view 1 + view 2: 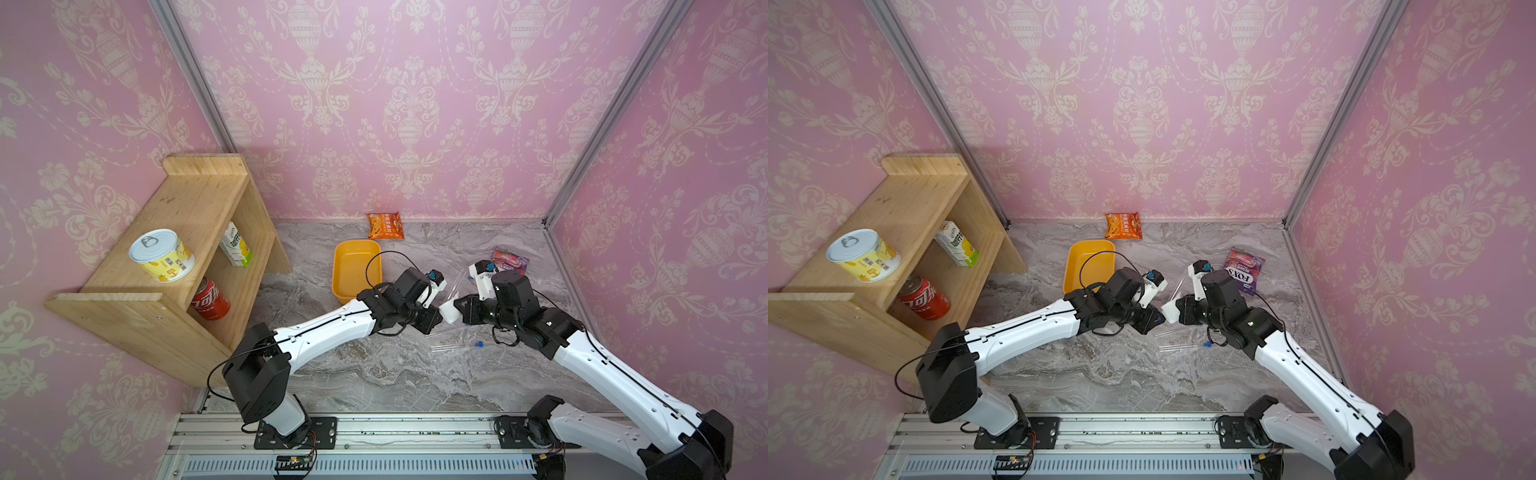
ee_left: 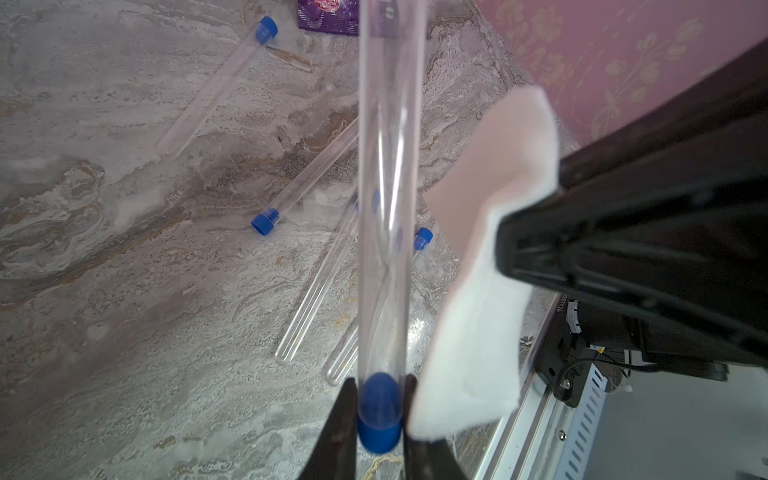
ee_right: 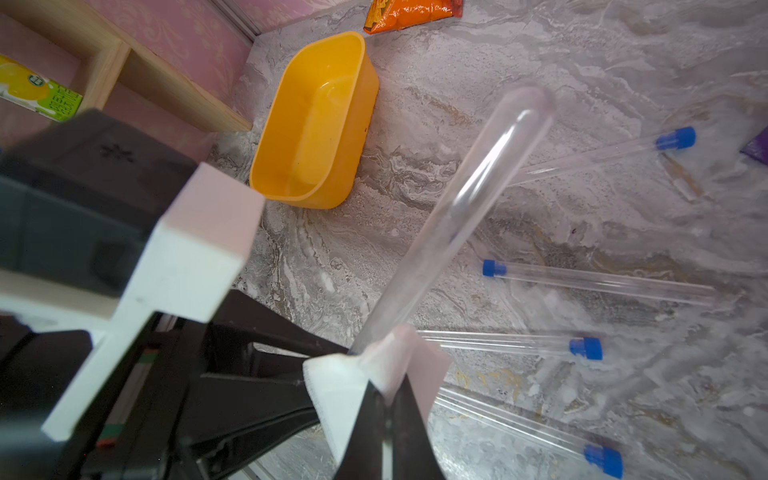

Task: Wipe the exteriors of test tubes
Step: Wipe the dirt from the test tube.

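Note:
My left gripper [image 2: 379, 415] is shut on the blue-capped end of one clear test tube [image 2: 390, 208], which points away from the fingers toward the purple bag. The same tube [image 3: 457, 208] rises past my right gripper [image 3: 386, 399], which is shut on a folded white wipe [image 3: 345, 390]. The wipe [image 2: 478, 332] hangs right beside the tube's capped end; I cannot tell whether they touch. In both top views the two grippers meet at the wipe [image 1: 450, 311] [image 1: 1170, 309] over mid-table. Several more test tubes [image 3: 602, 282] [image 2: 307, 183] lie on the marble table beneath.
A yellow tub [image 1: 356, 270] stands just behind the left arm. An orange snack bag [image 1: 385, 225] lies at the back wall, a purple bag [image 1: 511, 259] behind the right arm. A wooden shelf [image 1: 178, 249] with cans and a carton fills the left side.

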`<move>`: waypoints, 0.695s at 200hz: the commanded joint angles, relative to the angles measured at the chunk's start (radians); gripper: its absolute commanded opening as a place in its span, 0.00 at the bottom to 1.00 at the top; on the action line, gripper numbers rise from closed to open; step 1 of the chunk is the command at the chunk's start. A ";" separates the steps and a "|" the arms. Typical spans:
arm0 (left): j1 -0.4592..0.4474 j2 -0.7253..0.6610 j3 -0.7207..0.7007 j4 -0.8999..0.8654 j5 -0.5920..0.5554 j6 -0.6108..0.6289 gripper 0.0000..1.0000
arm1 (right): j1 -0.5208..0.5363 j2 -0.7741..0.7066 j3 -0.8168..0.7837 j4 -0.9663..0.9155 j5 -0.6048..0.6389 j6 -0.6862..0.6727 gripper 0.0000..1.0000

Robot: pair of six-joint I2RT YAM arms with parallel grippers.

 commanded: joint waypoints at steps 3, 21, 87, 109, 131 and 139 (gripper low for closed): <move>-0.007 0.000 0.028 -0.034 0.041 -0.021 0.21 | 0.014 0.016 0.034 -0.033 0.057 -0.101 0.00; -0.007 0.000 0.031 -0.043 0.051 -0.021 0.21 | 0.015 0.010 0.031 -0.022 0.075 -0.122 0.00; -0.007 -0.008 0.019 -0.037 0.075 -0.024 0.21 | 0.015 0.046 0.077 -0.011 0.153 -0.193 0.00; -0.007 -0.012 0.015 -0.036 0.076 -0.025 0.21 | 0.014 0.062 0.107 -0.026 0.190 -0.211 0.00; -0.007 -0.017 0.009 -0.033 0.069 -0.025 0.21 | 0.012 0.067 0.131 -0.046 0.228 -0.228 0.00; -0.007 -0.017 0.008 -0.032 0.070 -0.024 0.21 | 0.009 0.066 0.133 -0.049 0.231 -0.230 0.00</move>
